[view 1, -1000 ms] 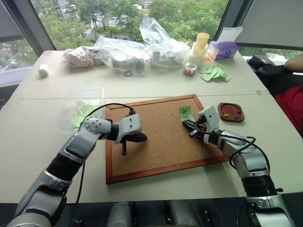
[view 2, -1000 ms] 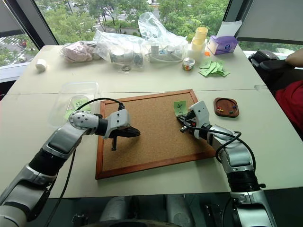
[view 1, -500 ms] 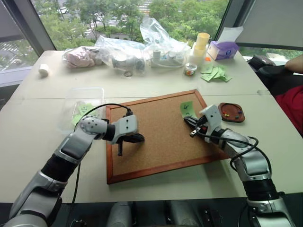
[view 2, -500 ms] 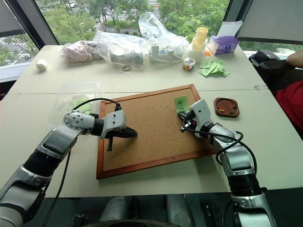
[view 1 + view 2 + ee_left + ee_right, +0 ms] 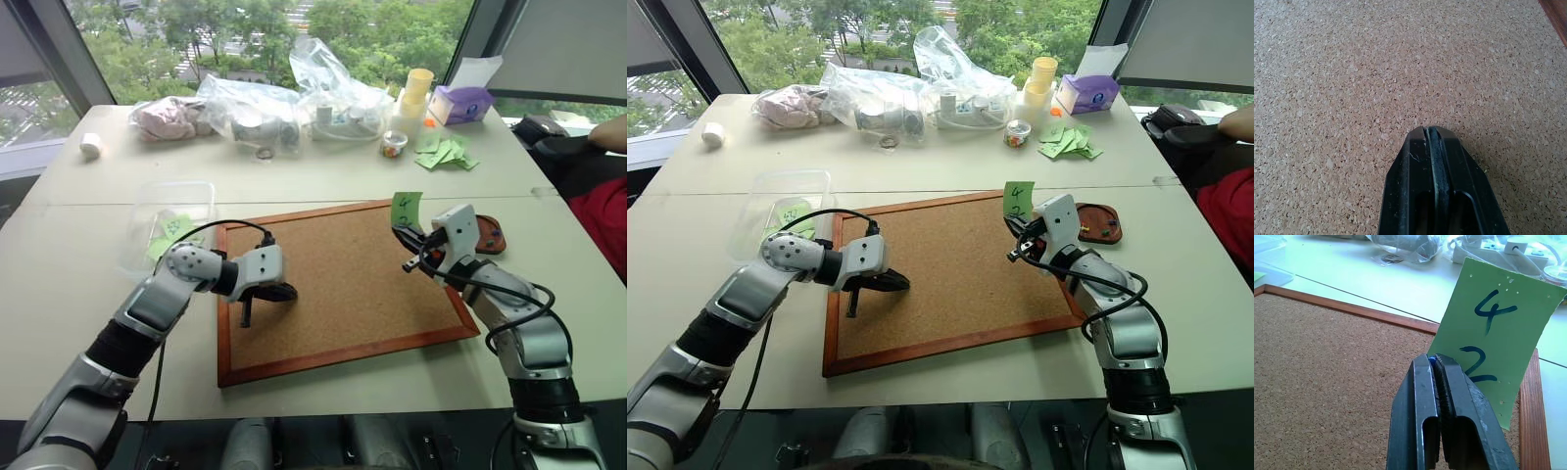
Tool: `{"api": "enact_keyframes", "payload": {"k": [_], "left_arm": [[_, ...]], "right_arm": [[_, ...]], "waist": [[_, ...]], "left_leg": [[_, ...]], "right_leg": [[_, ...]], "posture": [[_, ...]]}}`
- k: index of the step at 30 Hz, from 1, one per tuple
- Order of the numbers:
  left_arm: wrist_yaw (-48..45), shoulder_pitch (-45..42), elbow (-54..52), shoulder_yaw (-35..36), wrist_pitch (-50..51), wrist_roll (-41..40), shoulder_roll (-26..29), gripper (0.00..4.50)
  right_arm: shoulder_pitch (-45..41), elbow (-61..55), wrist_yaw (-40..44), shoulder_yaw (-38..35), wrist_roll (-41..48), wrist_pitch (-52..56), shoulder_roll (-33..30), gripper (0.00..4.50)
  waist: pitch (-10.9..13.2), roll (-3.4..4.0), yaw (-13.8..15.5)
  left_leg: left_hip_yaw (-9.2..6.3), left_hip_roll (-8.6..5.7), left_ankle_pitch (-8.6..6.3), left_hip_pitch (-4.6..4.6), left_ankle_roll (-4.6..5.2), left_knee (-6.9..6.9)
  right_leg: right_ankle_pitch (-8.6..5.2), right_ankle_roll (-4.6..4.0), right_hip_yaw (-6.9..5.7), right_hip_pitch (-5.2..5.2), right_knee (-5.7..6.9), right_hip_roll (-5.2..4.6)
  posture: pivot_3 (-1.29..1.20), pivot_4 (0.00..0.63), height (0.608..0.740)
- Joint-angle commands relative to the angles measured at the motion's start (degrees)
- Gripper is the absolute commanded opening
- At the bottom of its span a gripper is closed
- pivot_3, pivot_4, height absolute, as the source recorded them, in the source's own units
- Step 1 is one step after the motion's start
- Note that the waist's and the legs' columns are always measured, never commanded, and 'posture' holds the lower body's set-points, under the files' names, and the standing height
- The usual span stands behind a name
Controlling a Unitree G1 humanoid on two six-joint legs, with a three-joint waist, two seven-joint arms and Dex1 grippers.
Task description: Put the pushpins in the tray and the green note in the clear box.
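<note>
Head views: the green note (image 5: 1018, 199) is held upright off the corkboard (image 5: 950, 284) in the right gripper (image 5: 1017, 247), its jaws pressed shut on the note's lower edge. The step in hand is judged to be note removal, with delivery not yet done. The clear box (image 5: 167, 227) sits on the worktop (image 5: 88, 294) just beyond the board's far-left corner, well apart from the note, so a carry across the board, or a handover to the left arm, is called for next. Green slips are already seen inside the box. The tray (image 5: 1097, 222) lies just beside the board's right edge, partly covered by the right arm; small coloured specks inside it are taken for pushpins, but the count cannot be told. The left gripper (image 5: 272, 292) rests low over the board's left part.

Left wrist view: the left jaws are seen fully shut, with nothing between them, over bare cork.

Right wrist view: the right jaws are closed on the note, marked "4" and "2". A blue speck is glimpsed at the jaw tips; whether it is a pushpin head cannot be told. Pinholes are visible in the paper.
</note>
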Motion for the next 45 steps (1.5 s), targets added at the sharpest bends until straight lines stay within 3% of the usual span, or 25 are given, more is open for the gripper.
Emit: {"api": "enact_keyframes", "payload": {"k": [1,4,8,11,12,17,25,32,35,42,45], "left_arm": [[3.4,-7.1,-4.1,12.0,15.2,-16.3,-5.3,0.0],[4.8,-11.5,-4.9,18.2,23.9,-24.6,-6.2,0.97],[7.8,-13.9,-3.8,20.5,28.4,-28.0,-7.0,2.91],[14.2,-16.6,-0.4,21.0,29.9,-28.0,-11.6,4.42],[16.9,-17.6,1.2,20.8,30.8,-27.8,-14.0,4.47],[24.3,-21.4,10.5,20.5,32.0,-27.2,-23.1,4.47],[24.0,-26.3,26.0,17.7,23.6,-22.6,-29.9,4.47],[23.8,-31.9,40.2,20.8,16.5,-22.0,-35.7,4.47],[25.3,-34.2,45.2,23.7,15.1,-22.8,-37.4,3.66],[21.8,-34.2,45.3,23.7,15.6,-22.4,-37.6,0.1],[19.1,-33.1,43.6,21.9,14.8,-21.3,-37.1,0.04]], "right_arm": [[0.1,-5.3,1.5,-0.1,0.0,-0.5,-2.3,0.05],[0.2,-6.5,2.4,0.2,0.1,-0.2,-3.3,0.0],[-0.1,-7.1,2.9,0.5,-0.1,-0.3,-3.8,0.0],[-0.6,-7.9,3.0,0.8,-0.4,-0.6,-4.3,0.0],[-0.8,-8.3,3.0,1.0,-0.4,-0.6,-4.4,0.0],[-1.8,-8.8,2.6,1.7,-0.8,-0.5,-4.5,0.0],[-2.4,-10.4,2.1,2.2,-1.4,0.1,-4.4,0.0],[-2.4,-12.8,1.5,2.7,-1.3,1.5,-4.3,0.0],[-2.3,-13.3,1.3,3.0,-1.6,1.8,-4.5,0.0],[-2.2,-14.0,0.9,3.1,-1.6,2.2,-4.4,0.0],[-2.4,-13.9,0.7,3.2,-1.6,2.0,-4.3,0.0]], "waist": [[0.0,-0.04,0.3],[0.2,-0.21,0.6],[0.0,0.06,-0.1],[0.1,-0.02,0.0],[0.1,-0.02,0.2],[0.1,-0.08,1.2],[0.1,-0.09,1.4],[0.1,-0.11,1.5],[0.1,-0.12,1.4],[0.1,-0.12,1.4],[0.1,-0.12,1.4]], "left_leg": [[-0.05,0.0,0.0,-0.05,0.0,0.03],[-0.23,0.05,-0.02,-0.34,0.03,0.3],[-0.16,-0.03,-0.05,-0.06,0.07,0.16],[-0.18,-0.01,0.0,-0.05,-0.02,0.17],[-0.18,-0.02,0.01,-0.05,-0.02,0.19],[-0.2,-0.06,-0.03,-0.12,0.04,0.3],[-0.16,-0.17,-0.02,-0.12,0.03,0.29],[-0.18,-0.25,-0.03,-0.15,0.04,0.29],[-0.2,-0.24,-0.03,-0.15,0.04,0.28],[-0.21,-0.24,-0.03,-0.16,0.04,0.25],[-0.2,-0.24,-0.03,-0.16,0.04,0.25]], "right_leg": [[0.0,0.0,-0.04,0.0,0.0,-0.01],[0.01,0.02,-0.16,-0.12,0.04,0.01],[0.01,0.02,-0.09,0.06,0.01,-0.04],[0.0,0.03,-0.09,0.07,0.03,-0.01],[0.01,0.03,-0.09,0.08,0.03,-0.02],[0.01,0.03,-0.09,0.1,0.01,-0.03],[0.01,0.03,-0.09,0.08,0.0,0.01],[0.0,0.03,-0.09,0.08,-0.04,0.0],[0.0,0.03,-0.09,0.08,-0.04,0.01],[0.0,0.03,-0.09,0.05,-0.05,0.01],[0.0,0.03,-0.09,0.05,-0.05,0.0]], "posture": [[0.0,0.15,0.738],[0.0,0.15,0.738],[0.0,0.15,0.738],[0.0,0.15,0.738],[0.0,0.15,0.738],[0.0,0.15,0.738],[0.0,0.15,0.738],[0.0,0.15,0.738],[0.0,0.15,0.738],[0.0,0.15,0.738],[0.0,0.15,0.738]]}}
